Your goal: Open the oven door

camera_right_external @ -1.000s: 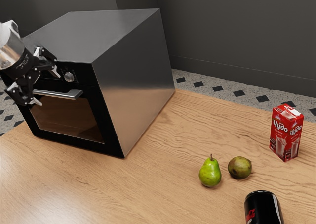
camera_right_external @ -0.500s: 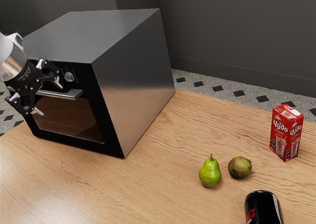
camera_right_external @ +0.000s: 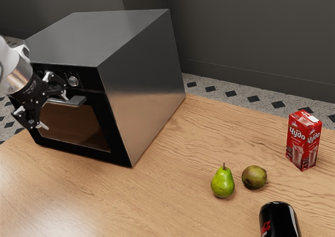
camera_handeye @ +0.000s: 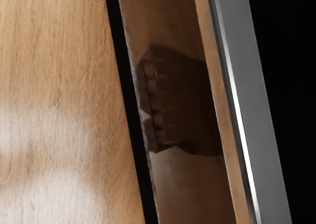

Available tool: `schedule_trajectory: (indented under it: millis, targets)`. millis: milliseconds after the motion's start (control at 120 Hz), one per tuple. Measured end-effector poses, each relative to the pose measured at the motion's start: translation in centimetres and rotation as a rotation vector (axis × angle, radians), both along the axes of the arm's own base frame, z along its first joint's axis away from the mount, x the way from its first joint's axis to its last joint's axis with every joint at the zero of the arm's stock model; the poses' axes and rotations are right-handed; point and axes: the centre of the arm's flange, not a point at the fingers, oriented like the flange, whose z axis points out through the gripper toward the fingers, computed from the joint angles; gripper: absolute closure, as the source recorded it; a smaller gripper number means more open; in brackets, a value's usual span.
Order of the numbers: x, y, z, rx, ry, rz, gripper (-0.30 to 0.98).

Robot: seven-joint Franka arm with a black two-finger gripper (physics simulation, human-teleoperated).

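In the exterior view, the arm [camera_right_external: 14, 76] is cut off by the left edge, and the gripper [camera_right_external: 54, 110] covers the far end of the handle [camera_right_external: 76, 100] and part of the oven's front behind it. The oven door [camera_right_external: 78, 134] forms the front of the oven [camera_right_external: 138, 85], at the exterior view's left; it is shut, and the space behind its brown glass is hard to make out. The two fingers stand wide apart, the upper one near the handle and the lower one in front of the glass, with nothing gripped between them; whether either touches the handle cannot be told. The can [camera_right_external: 279, 221] is cut off by the lower edge. In the wrist view, the handle appears as a grey bar crossing close in front of the camera, both its ends out of frame. The door's glass lies beside and behind it and bears a dark, blurred reflection [camera_handeye: 182, 103], its outline hard to read. Past the door's black border [camera_handeye: 129, 103] is the wooden table [camera_handeye: 59, 85]; on the handle's other side, the black surface [camera_handeye: 291, 61] yields no detail.
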Motion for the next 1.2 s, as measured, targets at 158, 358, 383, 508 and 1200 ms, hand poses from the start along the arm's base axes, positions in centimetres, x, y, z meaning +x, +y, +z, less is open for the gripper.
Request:
schedule_trajectory:
  millis: [158,358,383,508,1200]
  targets:
    - [-2.4,-0.3,-0.8,-0.010,-0.005,0.008,0.00]
    - [-11.0,-0.3,-2.9,-0.039,-0.045,0.077,0.00]
    - [-12.9,-0.3,-2.9,-0.037,-0.062,0.099,0.00]
    - [-21.6,-3.0,0.7,0.036,-0.214,0.148,0.00]
    - [7.8,-30.8,5.5,-0.216,0.209,0.139,0.00]
